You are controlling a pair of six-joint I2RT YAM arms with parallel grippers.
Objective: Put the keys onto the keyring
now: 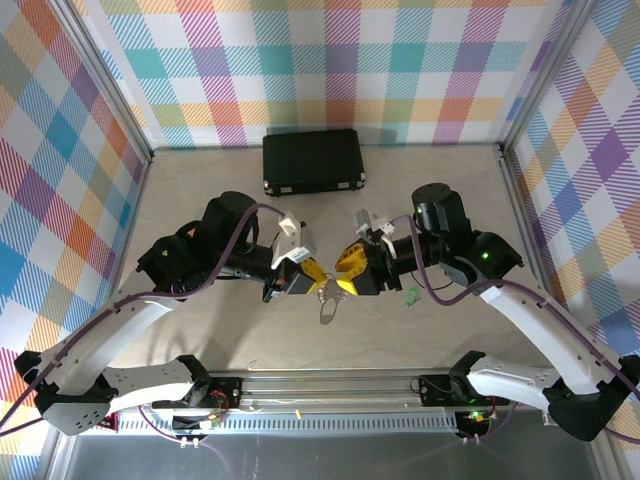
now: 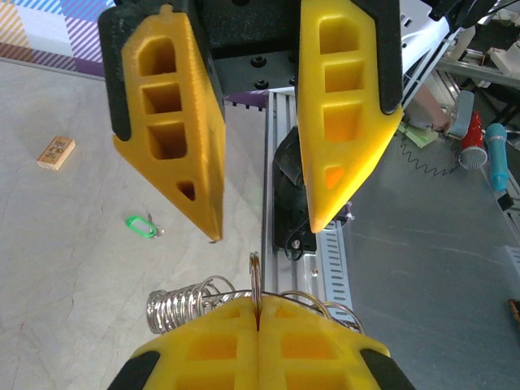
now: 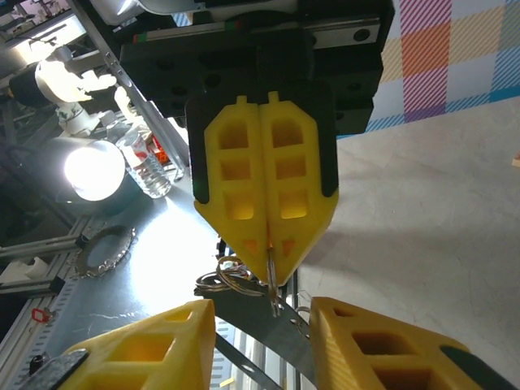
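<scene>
**Desk:** Above the middle of the worktop (image 1: 180, 190), what is the left end effector (image 2: 258, 309) doing?

**Caption:** It is clamped shut on the keyring (image 2: 255, 272), holding the loop edge-up, apparently to present it to its partner.

**Desk:** And the right end effector (image 2: 268, 231)?

**Caption:** Its jaws are apart and empty, and it faces the keyring from just beyond it. The green-headed key (image 2: 140, 226) lies on the worktop beside the right arm, untouched.

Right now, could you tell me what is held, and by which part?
The left gripper pinches the keyring by its thin wire edge; the right gripper is open, empty.
</scene>
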